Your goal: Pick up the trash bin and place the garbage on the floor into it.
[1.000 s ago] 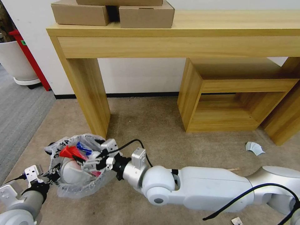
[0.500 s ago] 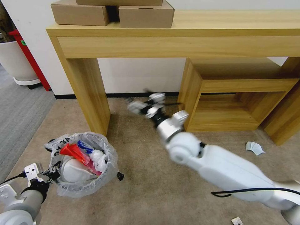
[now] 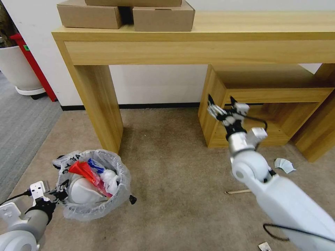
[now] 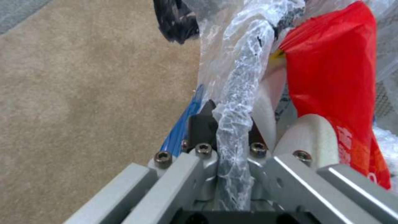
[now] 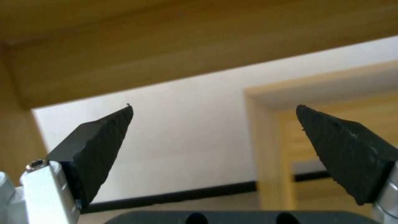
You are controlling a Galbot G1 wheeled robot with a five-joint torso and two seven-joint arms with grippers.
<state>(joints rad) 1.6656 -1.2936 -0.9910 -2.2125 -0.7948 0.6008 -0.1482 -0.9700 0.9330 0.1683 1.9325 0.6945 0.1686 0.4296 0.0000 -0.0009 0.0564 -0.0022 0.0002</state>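
Note:
The trash bin (image 3: 93,205), lined with a crinkly bag, sits low at the left over the beige floor (image 3: 174,181). My left gripper (image 3: 59,194) is shut on its near rim; the left wrist view shows the bag-covered rim (image 4: 234,102) clamped in the left gripper (image 4: 230,124). Inside lie red wrappers (image 3: 81,169), a blue-white wrapper (image 3: 95,164) and a white slipper (image 3: 82,192). My right gripper (image 3: 221,103) hangs open and empty in the air before the low shelf, its pads (image 5: 99,140) wide apart. A pale blue mask (image 3: 284,165) and a wooden stick (image 3: 238,191) lie on the floor.
A wooden desk leg (image 3: 99,104) stands just behind the bin. The low wooden shelf unit (image 3: 258,118) is at the right. Cardboard boxes (image 3: 125,14) sit on the desk. A scrap of wrapper (image 3: 264,246) lies near my right arm. Grey carpet (image 3: 21,125) runs along the left.
My right arm has swung up and to the right, away from the bin's far rim to the front of the shelf unit. The bin stays in my left gripper.

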